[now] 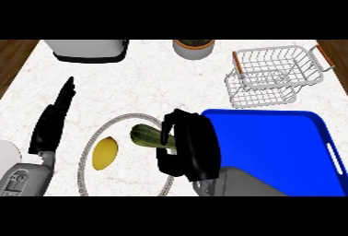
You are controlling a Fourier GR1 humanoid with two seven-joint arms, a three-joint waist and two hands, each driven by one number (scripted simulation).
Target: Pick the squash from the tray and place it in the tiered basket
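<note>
Right hand (189, 145) around oblong green squash (146, 135)

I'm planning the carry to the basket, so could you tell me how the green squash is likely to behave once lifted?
The squash looks smooth and rounded, so it may slip or roll if released. It seems stiff, not floppy. The right hand curls over one end, so the free end might tilt.

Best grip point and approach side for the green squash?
Grip the squash across its narrow body, near the middle. It lies on its side on the round tray, long axis running left to right, beside the yellow lemon. Come from the right and above, where the right hand already curls over its right end; the lemon blocks the lower left. The left hand rests open at left.
</note>
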